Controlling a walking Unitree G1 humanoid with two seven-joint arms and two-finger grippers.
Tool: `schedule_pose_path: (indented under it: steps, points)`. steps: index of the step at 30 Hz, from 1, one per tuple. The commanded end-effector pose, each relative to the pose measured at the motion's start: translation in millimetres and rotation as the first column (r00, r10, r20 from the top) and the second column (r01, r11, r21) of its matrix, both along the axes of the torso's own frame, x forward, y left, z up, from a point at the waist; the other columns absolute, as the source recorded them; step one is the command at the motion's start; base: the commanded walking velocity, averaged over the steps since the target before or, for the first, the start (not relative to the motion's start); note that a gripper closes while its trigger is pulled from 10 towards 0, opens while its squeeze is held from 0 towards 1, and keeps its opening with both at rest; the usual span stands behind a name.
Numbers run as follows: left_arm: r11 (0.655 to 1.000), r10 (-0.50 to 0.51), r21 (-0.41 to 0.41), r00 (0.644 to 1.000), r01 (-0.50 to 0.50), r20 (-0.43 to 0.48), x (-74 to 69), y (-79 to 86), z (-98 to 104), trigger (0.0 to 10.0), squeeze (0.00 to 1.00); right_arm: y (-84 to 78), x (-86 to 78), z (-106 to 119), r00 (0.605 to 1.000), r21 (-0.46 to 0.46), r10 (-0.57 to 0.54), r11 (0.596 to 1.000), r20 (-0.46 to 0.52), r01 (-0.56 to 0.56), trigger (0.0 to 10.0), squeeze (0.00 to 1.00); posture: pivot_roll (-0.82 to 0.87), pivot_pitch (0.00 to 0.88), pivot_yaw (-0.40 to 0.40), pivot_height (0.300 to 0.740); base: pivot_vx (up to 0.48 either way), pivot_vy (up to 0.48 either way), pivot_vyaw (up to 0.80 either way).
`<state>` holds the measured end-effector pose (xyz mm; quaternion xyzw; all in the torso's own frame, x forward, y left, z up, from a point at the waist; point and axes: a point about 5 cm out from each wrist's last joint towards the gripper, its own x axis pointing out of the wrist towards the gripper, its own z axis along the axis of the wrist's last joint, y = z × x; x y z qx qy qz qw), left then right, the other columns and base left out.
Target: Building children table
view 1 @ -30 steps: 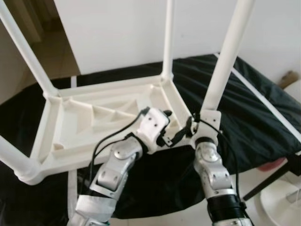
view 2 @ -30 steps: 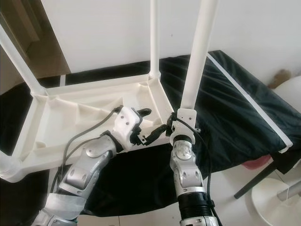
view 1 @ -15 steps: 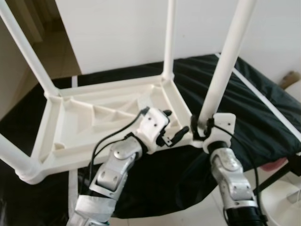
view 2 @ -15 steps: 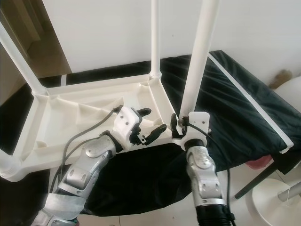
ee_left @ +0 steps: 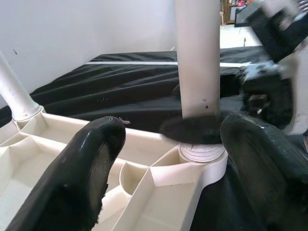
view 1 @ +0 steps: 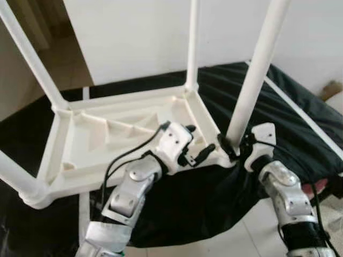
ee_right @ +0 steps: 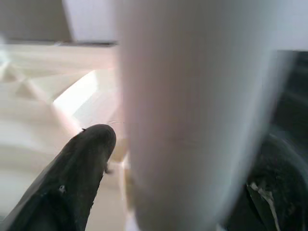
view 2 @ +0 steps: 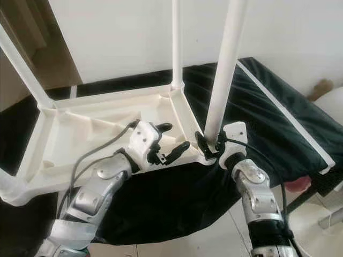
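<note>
The white table legs [view 1: 256,75] run past the top edge, their upper ends cut off.

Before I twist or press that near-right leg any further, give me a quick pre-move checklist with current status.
1. Right gripper around the base of the near-right leg: ok.
2. Leg standing in its corner socket: ok; fully home: cannot tell.
3. Left gripper open at the upturned tabletop edge, gripping nothing: not ok if bracing is wanted.
4. Far-right leg upright in its corner: ok.
5. Tabletop resting on black cloth: ok.
</note>
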<state>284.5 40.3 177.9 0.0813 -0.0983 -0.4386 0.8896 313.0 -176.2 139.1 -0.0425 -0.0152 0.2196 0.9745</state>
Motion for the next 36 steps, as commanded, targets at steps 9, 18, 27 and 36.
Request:
schedule_pose_path:
  steps: [9,18,27,36]
  points:
    - [1.000,0.000,0.004,1.000,0.000,0.001,0.8,-0.3,1.5,10.0,0.00,10.8,15.2,-5.4,0.994,-0.072,0.105,0.992,-0.024,-0.107,3.1,0.00,0.00,0.000,0.031,0.740,0.000,0.000,0.00]
    - [1.000,0.016,0.007,1.000,-0.016,-0.004,-2.2,3.1,-1.4,10.0,0.00,5.1,10.3,-16.9,0.988,-0.055,0.144,0.988,-0.051,-0.147,0.0,0.00,0.02,0.000,0.017,0.740,0.000,0.000,0.00]
    - [1.000,-0.014,0.009,1.000,0.014,-0.012,-4.9,-2.4,-3.9,10.0,0.00,-4.3,11.8,-23.4,0.998,-0.028,0.003,1.000,-0.061,-0.005,10.0,0.00,0.00,0.000,0.029,0.740,0.000,0.000,0.00]
    - [1.000,-0.021,0.004,1.000,0.021,-0.020,-6.8,-4.6,-5.5,10.0,0.00,1.2,11.4,-29.7,0.956,0.067,-0.273,0.957,-0.105,0.281,10.0,0.00,-0.01,0.000,0.025,0.740,0.000,0.000,0.00]
